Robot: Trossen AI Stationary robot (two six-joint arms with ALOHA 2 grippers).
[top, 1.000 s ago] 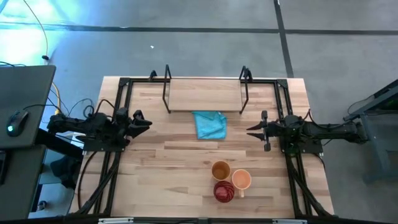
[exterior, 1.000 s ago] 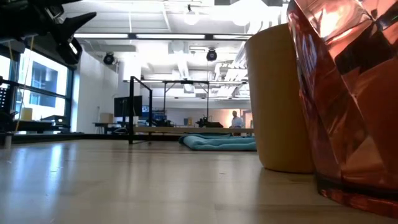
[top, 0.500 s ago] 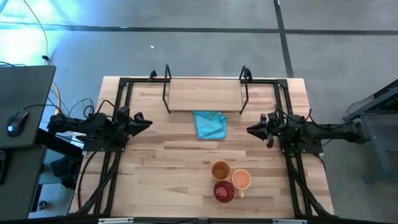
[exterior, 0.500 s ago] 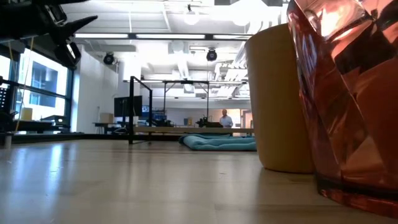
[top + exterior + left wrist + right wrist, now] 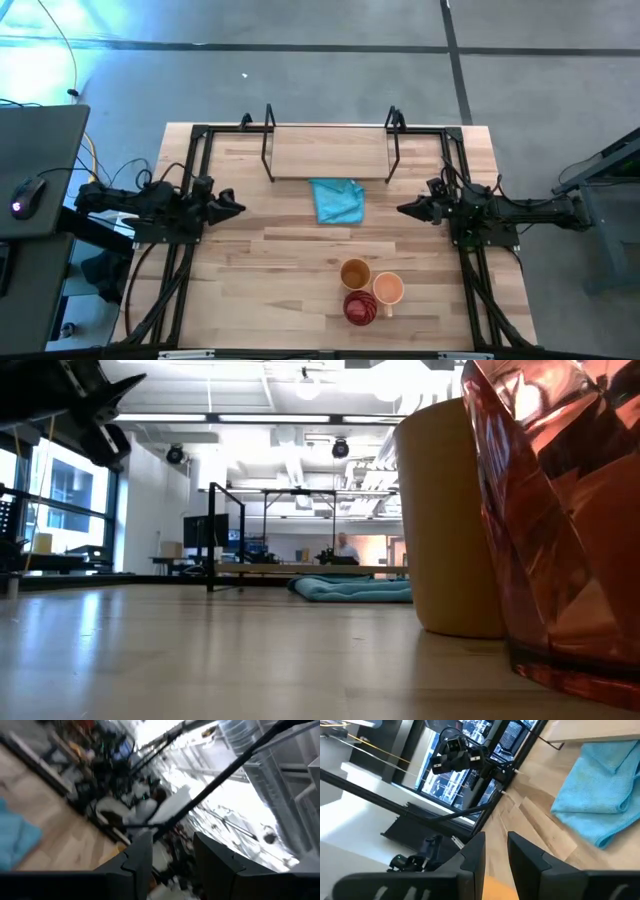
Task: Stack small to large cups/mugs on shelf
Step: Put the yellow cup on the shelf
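Three cups stand close together on their bases near the table's front edge: a mustard-tan tumbler [image 5: 355,272], an orange mug [image 5: 388,288] and a dark red ribbed cup [image 5: 361,307]. In the low view the tumbler [image 5: 450,510] and the red cup [image 5: 560,520] fill the right side. The shelf [image 5: 328,152], a light wood board in a black wire frame, stands at the far edge. My left gripper [image 5: 232,208] hovers open at the table's left side. My right gripper [image 5: 405,209] hovers at the right side, its fingers [image 5: 480,845] a little apart. Neither has anything between its fingers.
A blue cloth [image 5: 337,200] lies crumpled just in front of the shelf, between the two grippers. Black frame rails [image 5: 180,250] run along the table's left and right sides. Bare wood lies between the cloth and the cups.
My right gripper has rolled about its own pointing line: its fingers, earlier spread one toward the far edge and one toward the near edge, now line up as one point from above. My left gripper has rolled a little too. Both stay in place. The cups have kept still.
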